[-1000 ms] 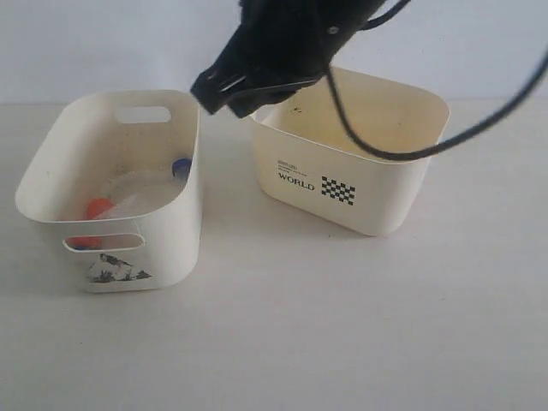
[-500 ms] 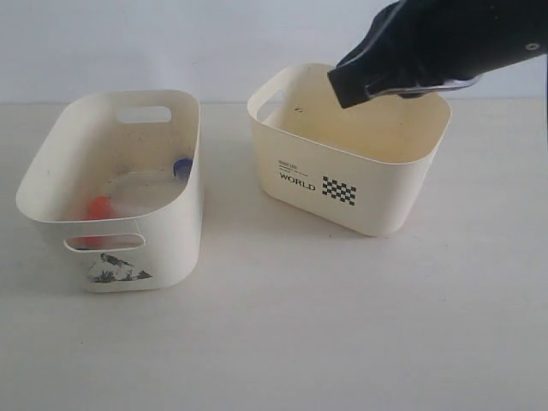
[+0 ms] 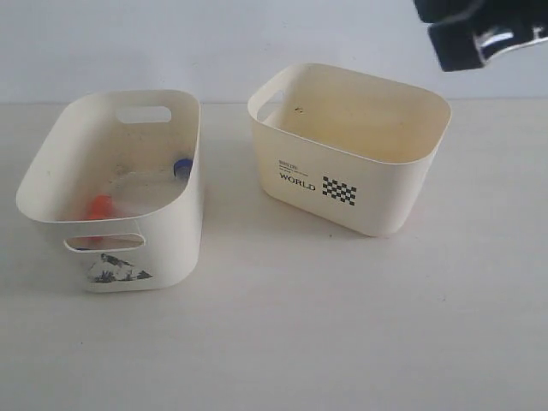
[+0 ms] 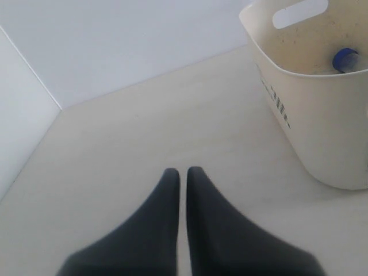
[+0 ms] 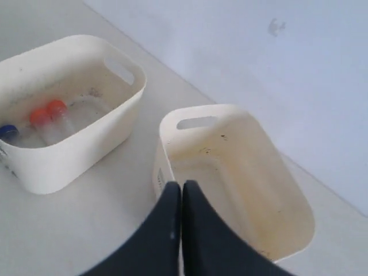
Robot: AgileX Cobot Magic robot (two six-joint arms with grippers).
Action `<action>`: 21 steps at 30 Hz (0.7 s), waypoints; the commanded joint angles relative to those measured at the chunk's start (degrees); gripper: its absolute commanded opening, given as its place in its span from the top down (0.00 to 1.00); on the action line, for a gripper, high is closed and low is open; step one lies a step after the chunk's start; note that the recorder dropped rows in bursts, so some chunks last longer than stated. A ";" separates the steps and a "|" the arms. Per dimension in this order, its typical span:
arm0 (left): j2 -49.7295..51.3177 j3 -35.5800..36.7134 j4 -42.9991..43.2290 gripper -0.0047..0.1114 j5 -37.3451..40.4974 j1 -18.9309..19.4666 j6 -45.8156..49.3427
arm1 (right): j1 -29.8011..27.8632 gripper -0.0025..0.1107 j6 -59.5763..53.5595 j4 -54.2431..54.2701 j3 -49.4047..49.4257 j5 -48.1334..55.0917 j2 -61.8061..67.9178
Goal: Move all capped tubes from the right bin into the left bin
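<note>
The left bin (image 3: 175, 248) holds capped tubes: an orange cap (image 3: 100, 206) and a blue cap (image 3: 181, 166) show inside it. In the right wrist view this left bin (image 5: 80, 155) holds two orange-capped tubes (image 5: 48, 113) and a blue-capped one (image 5: 8, 131). The right bin (image 3: 381, 201), printed WORLD, shows a bare inside (image 5: 253, 172). My right gripper (image 3: 447, 50) hangs shut and empty, high in front of the right bin, toward the bin's right side; its tips (image 5: 181, 185) show above that bin's near rim. My left gripper (image 4: 183, 172) is shut on nothing, low over the table, apart from the left bin (image 4: 322, 126).
Both bins stand on a pale tabletop (image 3: 300, 325) before a light wall (image 3: 214, 43). A gap of bare table separates the two bins. In the left wrist view the table's far edge meets the wall (image 4: 115, 52).
My right gripper has swung from above the gap between the bins, over the right bin, up to the top right corner of the exterior view. Bins and tubes have not moved.
</note>
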 commanded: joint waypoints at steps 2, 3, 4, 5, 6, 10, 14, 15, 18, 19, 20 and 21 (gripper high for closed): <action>0.03 -0.21 0.06 0.92 -0.11 0.02 -0.54 | -8.94 0.98 6.33 -2.98 18.62 -19.97 -18.41; 0.03 -0.21 0.06 0.92 -0.11 0.02 -0.54 | -13.40 0.98 8.35 -2.69 25.73 -26.28 -23.92; 0.03 -0.21 0.06 0.92 -0.11 0.02 -0.54 | -15.64 0.98 9.49 -2.56 28.83 -28.20 -26.85; 0.03 -0.21 0.06 0.92 -0.11 0.02 -0.54 | -19.54 0.98 10.91 -2.55 33.94 -29.20 -31.82; 0.03 -0.21 0.06 0.92 -0.11 0.02 -0.54 | -21.60 0.98 11.22 -2.55 36.65 -29.20 -34.44; 0.03 -0.21 0.06 0.92 -0.11 0.02 -0.54 | -28.45 0.98 11.22 -2.55 50.93 -29.10 -48.02; 0.03 -0.21 0.06 0.92 -0.11 0.02 -0.54 | -28.60 0.98 11.22 -2.55 57.75 -27.34 -54.10; 0.03 -0.21 0.06 0.92 -0.11 0.02 -0.54 | -28.60 0.98 11.22 -2.55 58.82 -27.34 -54.37; 0.03 -0.21 0.06 0.92 -0.11 0.02 -0.54 | -28.60 0.98 11.22 -2.55 58.82 -24.99 -54.87; 0.03 -0.21 0.06 0.92 -0.11 0.02 -0.54 | -28.60 0.98 11.22 -2.55 58.82 -23.61 -55.39; 0.03 -0.21 0.06 0.92 -0.11 0.02 -0.54 | -28.60 0.98 11.22 -2.55 58.82 -22.25 -55.95; 0.03 -0.21 0.06 0.92 -0.11 0.02 -0.54 | -28.60 0.98 11.22 -2.55 58.82 -20.86 -56.08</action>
